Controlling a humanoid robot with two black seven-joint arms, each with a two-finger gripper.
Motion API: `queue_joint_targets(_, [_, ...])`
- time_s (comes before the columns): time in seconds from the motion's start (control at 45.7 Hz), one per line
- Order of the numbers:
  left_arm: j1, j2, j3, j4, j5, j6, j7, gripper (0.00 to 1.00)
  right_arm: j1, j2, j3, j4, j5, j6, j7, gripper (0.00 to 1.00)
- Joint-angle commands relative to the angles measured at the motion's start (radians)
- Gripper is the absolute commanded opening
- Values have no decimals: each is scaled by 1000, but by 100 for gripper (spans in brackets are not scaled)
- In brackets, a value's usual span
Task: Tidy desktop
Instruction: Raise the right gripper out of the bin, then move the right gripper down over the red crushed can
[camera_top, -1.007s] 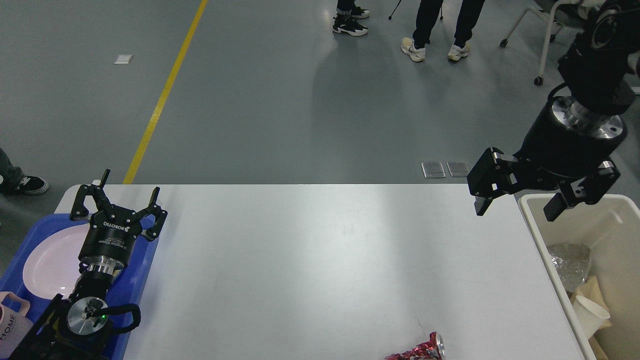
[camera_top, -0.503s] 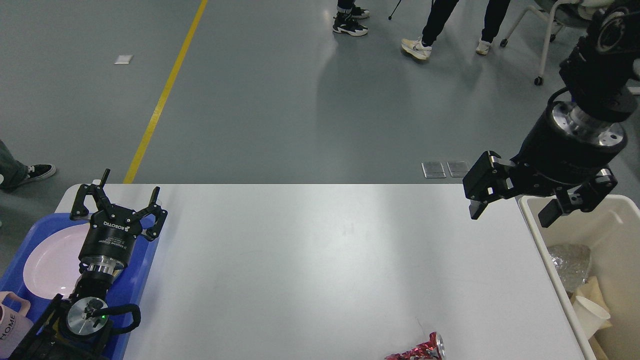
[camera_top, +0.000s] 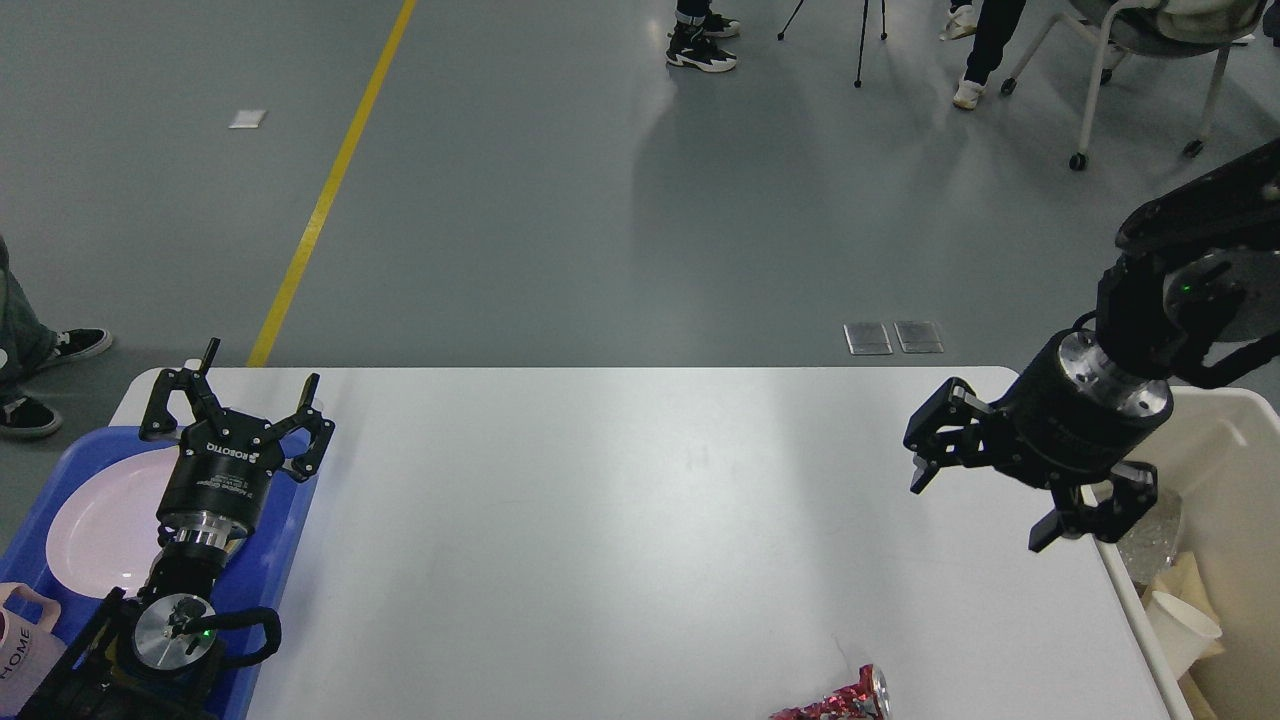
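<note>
Left gripper hovers at the counter's far-left corner, above the inner edge of the blue tray, its fingers spread wide with nothing between them. That tray hangs off the counter's left side and carries one pale pink plate; one pink mug lettered HOME sits at the tray's near end, partly cut off by the picture's edge. I judge these dishes to be already sorted.

Across the counter's middle the white surface is bare. Near its front edge, right of centre, lies one crumpled red and silver wrapper or crushed can; I cannot tell which. It appears to be the only loose thing left on the counter, so the task looks nearly finished, with this one piece still to be picked up.

Above the counter's right end the right gripper hangs, fingers wide apart and holding nothing. Just beyond the counter's right edge stands the cream bin. Inside it I count one crumpled clear piece, one white paper cup and some tan paper.
</note>
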Motion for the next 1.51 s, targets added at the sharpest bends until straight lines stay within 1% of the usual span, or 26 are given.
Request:
queue_joint_targets(0.0, [0, 1, 0, 0, 0, -1, 0, 97, -67, -5, 58, 48, 97, -83, 0, 94])
queue_joint_targets(0.022, [0, -1, 0, 0, 0, 0, 0, 97, -84, -6, 76, 49, 106, -102, 0, 89])
queue_joint_targets(0.044, [0, -1, 0, 0, 0, 0, 0, 97, -101, -8, 88, 52, 117, -125, 0, 87])
queue_joint_targets(0.109, [0, 1, 0, 0, 0, -1, 0, 97, -159, -8, 125, 60, 158, -200, -1, 86])
queue_joint_targets(0.241, [0, -1, 0, 0, 0, 0, 0, 97, -284, -7, 243, 60, 178, -321, -1, 91])
queue_joint_targets(0.372, [0, -1, 0, 0, 0, 0, 0, 97, -420, 1, 354, 60, 197, -545, -1, 94])
queue_joint_targets(0.416, [0, -1, 0, 0, 0, 0, 0, 97, -460, 3, 392, 60, 197, -603, -1, 98])
queue_joint_targets(0.46, [0, -1, 0, 0, 0, -1, 0, 97, -497, 7, 421, 58, 195, -656, -1, 99])
queue_joint_targets(0.591, [0, -1, 0, 0, 0, -1, 0, 97, -597, 33, 484, 48, 188, -765, 0, 99])
queue_joint_targets(0.722, [0, -1, 0, 0, 0, 0, 0, 97, -627, 36, 492, 23, 186, -797, 2, 97])
queue_joint_targets(0.832, [0, -1, 0, 0, 0, -1, 0, 97, -713, 39, 495, -63, 192, -808, 2, 96])
queue_joint_targets(0.898, [0, -1, 0, 0, 0, 0, 0, 97, -762, 41, 504, -104, 194, -823, 2, 94])
queue_joint_targets(0.941, [0, 1, 0, 0, 0, -1, 0, 97, -779, 41, 515, -123, 198, -832, 3, 93])
queue_joint_targets(1.16, [0, 1, 0, 0, 0, -1, 0, 97, -799, 43, 535, -144, 200, -881, 2, 92])
queue_joint_targets(1.335, [0, -1, 0, 0, 0, -1, 0, 97, -862, 58, 570, -193, 200, -889, 2, 91])
queue_joint_targets(1.379, [0, 1, 0, 0, 0, -1, 0, 97, -873, 58, 579, -204, 200, -889, 2, 88])
queue_joint_targets(1.423, [0, -1, 0, 0, 0, 0, 0, 97, -879, 58, 583, -205, 200, -890, 2, 82])
queue_joint_targets(1.489, [0, -1, 0, 0, 0, 0, 0, 97, -879, 58, 586, -205, 201, -889, 2, 67])
